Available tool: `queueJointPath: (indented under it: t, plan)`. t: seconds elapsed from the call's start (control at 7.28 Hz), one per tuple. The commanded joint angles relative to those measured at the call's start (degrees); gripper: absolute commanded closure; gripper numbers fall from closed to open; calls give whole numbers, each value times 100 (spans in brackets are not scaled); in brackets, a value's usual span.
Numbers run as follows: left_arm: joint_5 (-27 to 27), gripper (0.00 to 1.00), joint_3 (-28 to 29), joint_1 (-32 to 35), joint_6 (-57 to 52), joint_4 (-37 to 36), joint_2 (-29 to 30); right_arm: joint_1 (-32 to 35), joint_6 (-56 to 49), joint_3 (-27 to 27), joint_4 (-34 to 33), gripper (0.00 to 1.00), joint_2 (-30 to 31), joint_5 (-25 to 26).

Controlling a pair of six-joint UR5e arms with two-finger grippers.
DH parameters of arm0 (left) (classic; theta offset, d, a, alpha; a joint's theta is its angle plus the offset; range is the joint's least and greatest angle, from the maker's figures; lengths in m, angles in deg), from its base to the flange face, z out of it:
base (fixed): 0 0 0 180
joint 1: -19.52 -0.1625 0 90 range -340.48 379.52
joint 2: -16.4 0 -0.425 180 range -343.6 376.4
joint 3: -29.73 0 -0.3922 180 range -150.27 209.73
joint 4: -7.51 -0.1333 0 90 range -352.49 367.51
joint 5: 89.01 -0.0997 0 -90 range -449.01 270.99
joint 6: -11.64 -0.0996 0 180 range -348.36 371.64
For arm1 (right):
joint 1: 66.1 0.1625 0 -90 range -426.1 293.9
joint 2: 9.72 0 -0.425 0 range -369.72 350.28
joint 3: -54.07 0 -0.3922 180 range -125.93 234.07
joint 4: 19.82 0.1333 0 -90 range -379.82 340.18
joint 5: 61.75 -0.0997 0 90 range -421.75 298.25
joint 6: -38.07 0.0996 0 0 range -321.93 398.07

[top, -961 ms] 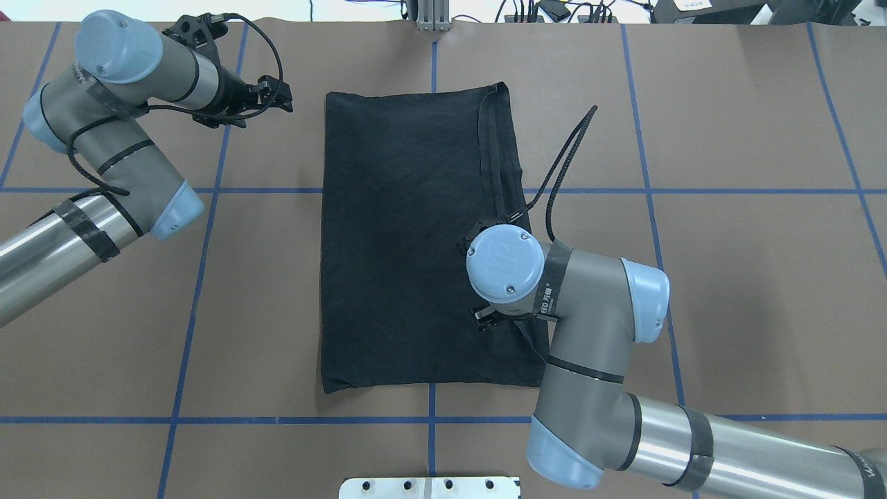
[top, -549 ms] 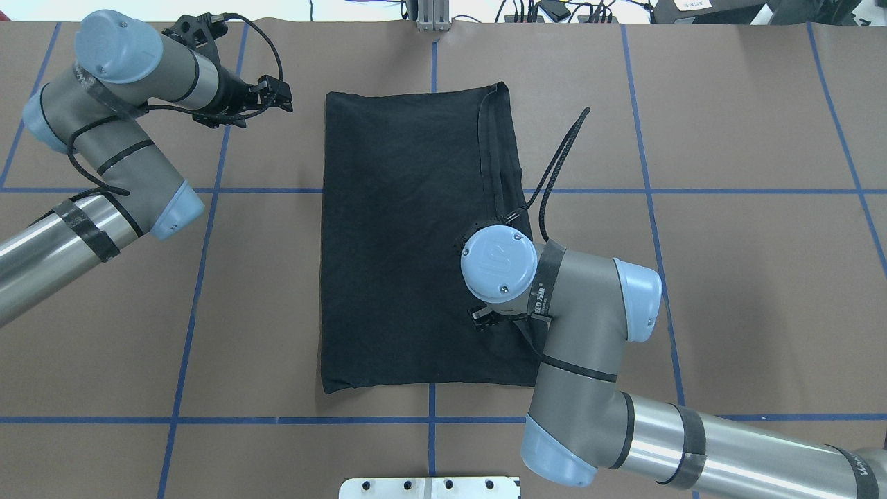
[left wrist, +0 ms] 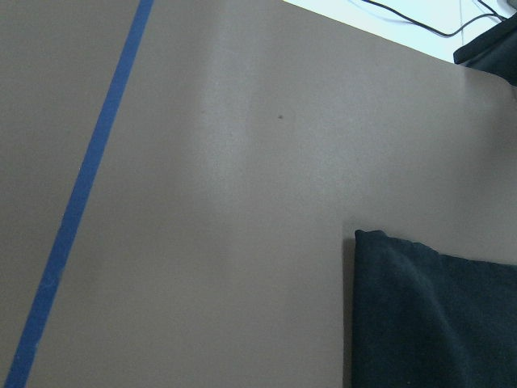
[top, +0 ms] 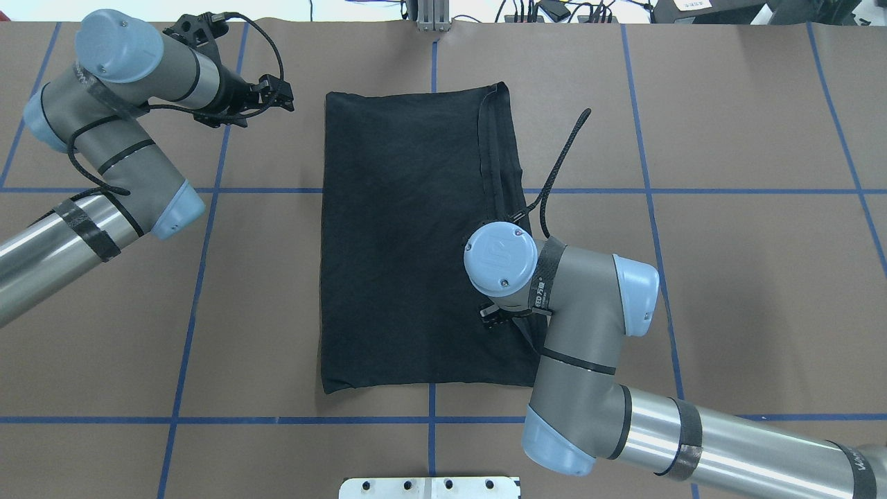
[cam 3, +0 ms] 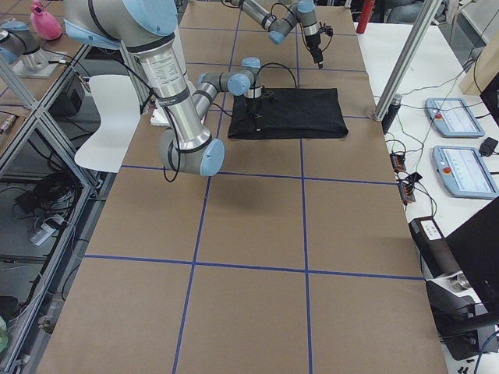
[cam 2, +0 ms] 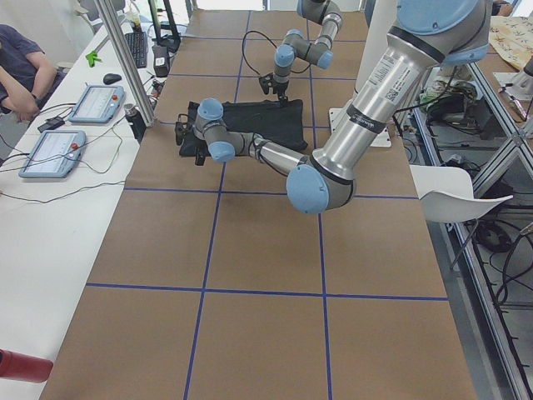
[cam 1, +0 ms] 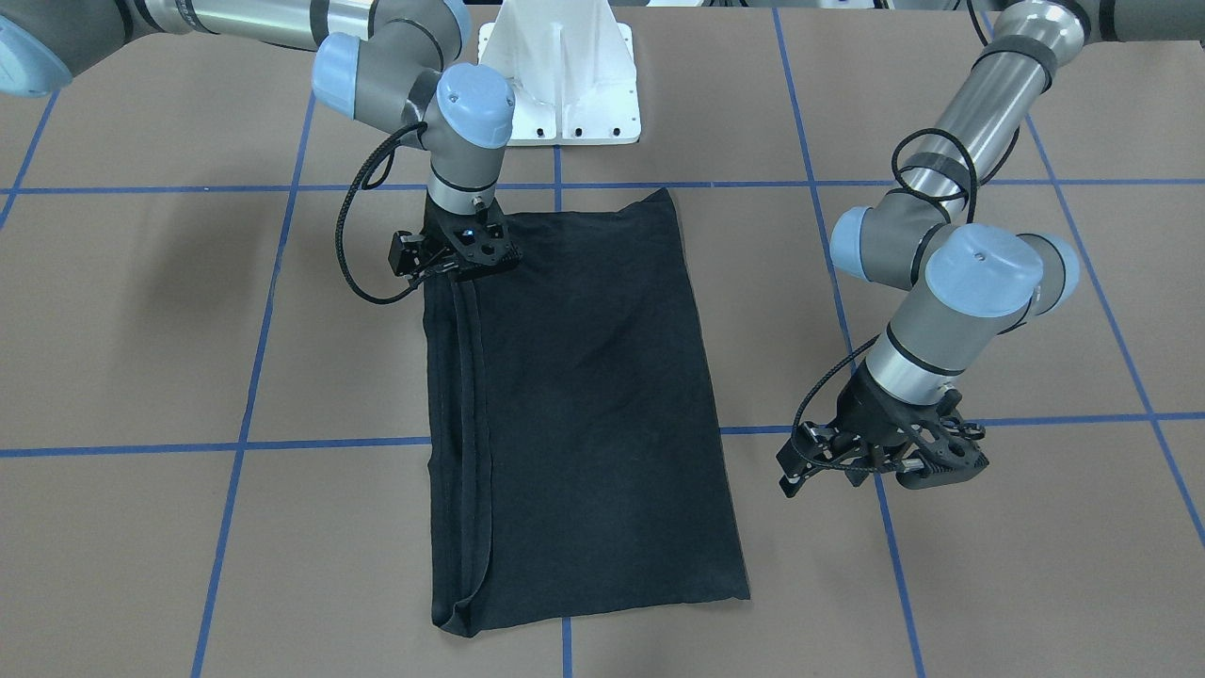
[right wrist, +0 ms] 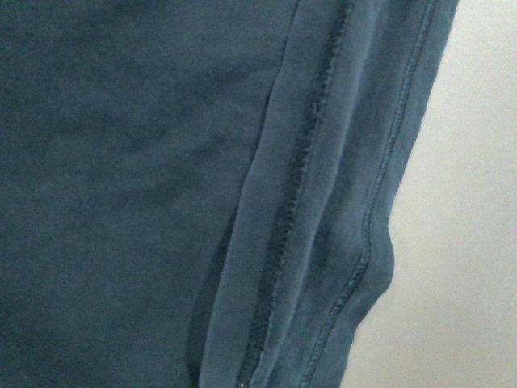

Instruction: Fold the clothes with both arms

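Note:
The clothes, one black T-shirt (top: 402,235) (cam 1: 584,395), lie flat as a folded rectangle at the table's middle, with stitched hems stacked along one long edge (right wrist: 323,202). My right gripper (cam 1: 468,262) points down onto that hem edge near the robot-side corner. Its wrist hides it from above, but its jaws are open. My left gripper (top: 276,95) (cam 1: 885,466) hangs over bare table beside the shirt's far corner (left wrist: 436,323), clear of the cloth and holding nothing. Its jaws are open too.
Brown paper with blue tape lines (top: 208,190) covers the table. The white pedestal base (cam 1: 563,85) stands at the robot's edge. On a side bench lie tablets (cam 2: 50,150), with a person (cam 2: 21,67) seated there. A white chair (cam 3: 109,117) stands behind the robot.
My right arm's wrist has shifted slightly toward the shirt's middle, and its cable loop swayed. The left arm and the shirt have not visibly moved.

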State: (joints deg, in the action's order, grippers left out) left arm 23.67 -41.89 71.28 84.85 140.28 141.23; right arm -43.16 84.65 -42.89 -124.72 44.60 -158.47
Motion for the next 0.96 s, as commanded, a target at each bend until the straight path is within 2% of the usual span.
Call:
queueJointPath:
  t: [0.0, 0.82]
  plan:
    - [0, 0, -1, 0, 1, 4, 6, 17, -9, 98, -3, 0, 9, -13]
    - [-9, 0, -1, -9, 9, 4, 6, 534, -447, 19, -74, 0, 298, -302]
